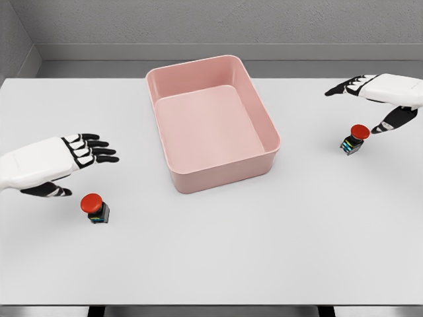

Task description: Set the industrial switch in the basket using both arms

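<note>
Two industrial switches with red mushroom buttons on small black bases stand on the white table. One switch (pixel 95 207) is at the lower left, just below and right of my left hand (pixel 69 165), whose fingers are spread open and hold nothing. The other switch (pixel 355 139) is at the right, directly under my right hand (pixel 373 102), which hovers open above it with the thumb pointing down beside the button. The pink basket (pixel 264 155) sits in the middle, empty.
The white table (pixel 218 251) runs to a front edge at the bottom of the view. A grey wall stands behind the basket.
</note>
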